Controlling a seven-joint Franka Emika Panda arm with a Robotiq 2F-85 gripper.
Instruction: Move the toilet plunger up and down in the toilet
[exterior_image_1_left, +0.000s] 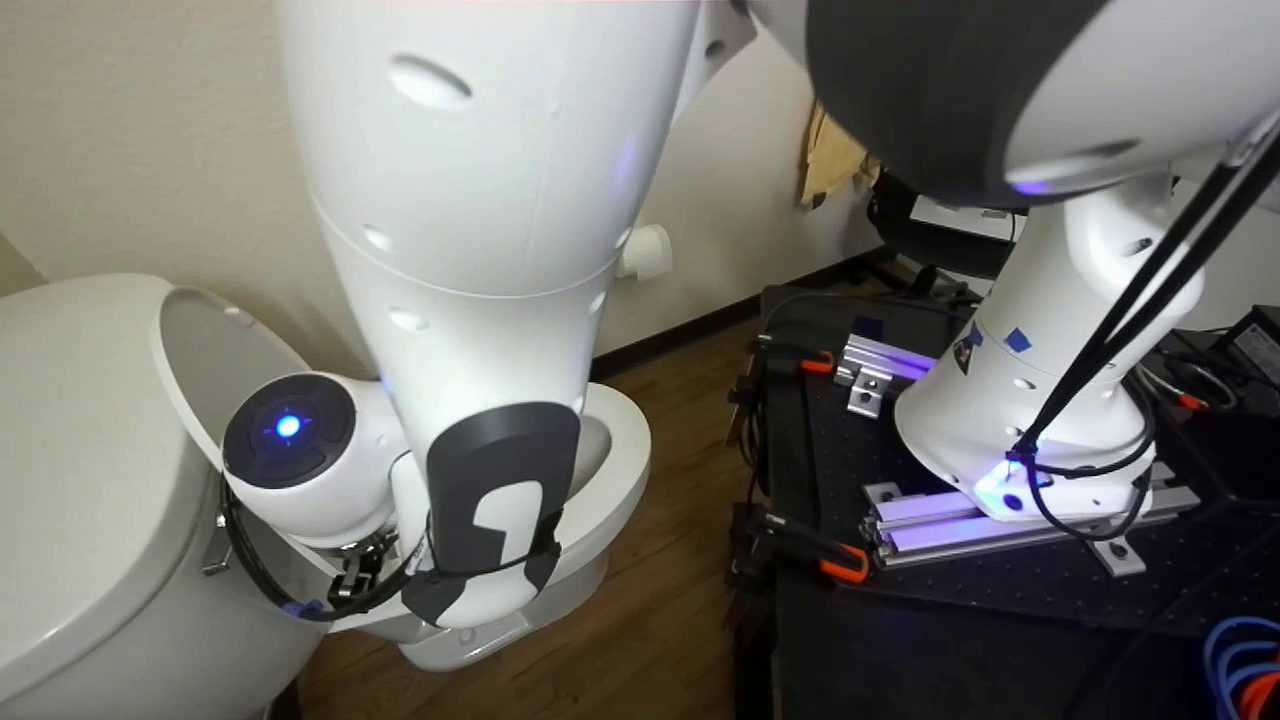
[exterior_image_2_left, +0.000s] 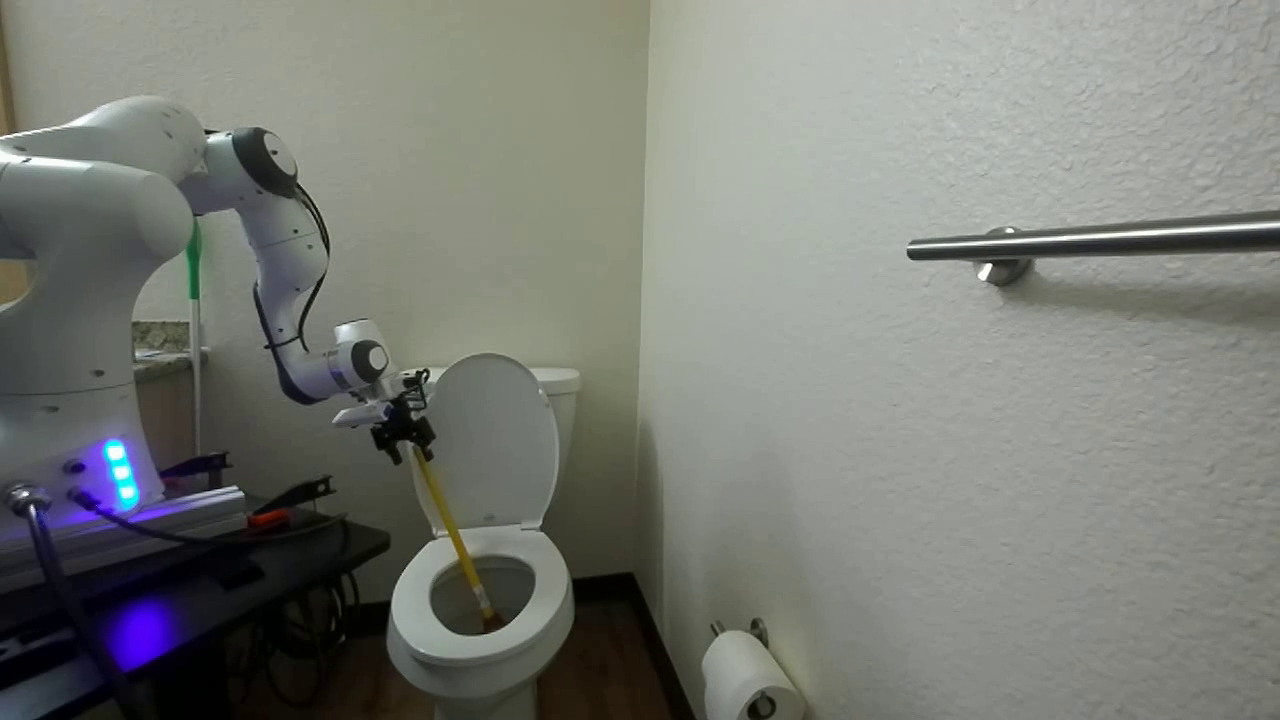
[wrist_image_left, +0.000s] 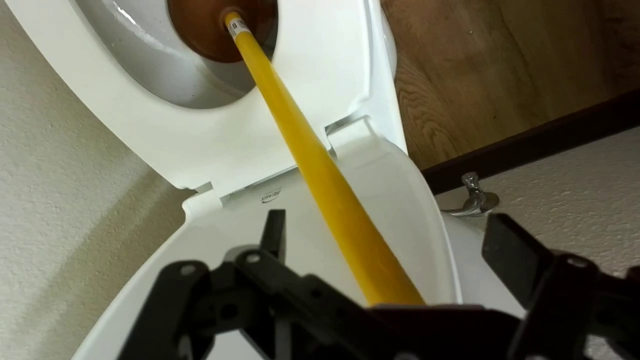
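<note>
The toilet plunger has a yellow handle (wrist_image_left: 310, 160) and a reddish-brown cup (wrist_image_left: 197, 32). It stands tilted, cup down inside the bowl of the white toilet (wrist_image_left: 150, 135). In an exterior view the handle (exterior_image_2_left: 450, 517) leans from the bowl up to my gripper (exterior_image_2_left: 411, 455); the cup there is partly hidden in the toilet bowl (exterior_image_2_left: 408, 615). In the wrist view my gripper (wrist_image_left: 385, 225) is open, its fingers apart on both sides of the handle, not touching it. The handle's upper end is hidden behind the gripper body. In an exterior view the arm hides the plunger and covers part of the toilet (exterior_image_1_left: 628, 460).
The raised lid (exterior_image_2_left: 495, 430) and tank (exterior_image_2_left: 563, 385) stand behind the bowl. A black table (exterior_image_1_left: 830, 640) with orange-tipped clamps (exterior_image_1_left: 845, 565) carries the arm base. A toilet paper roll (exterior_image_2_left: 740, 675) and a metal grab bar (exterior_image_2_left: 1100, 240) are on the wall.
</note>
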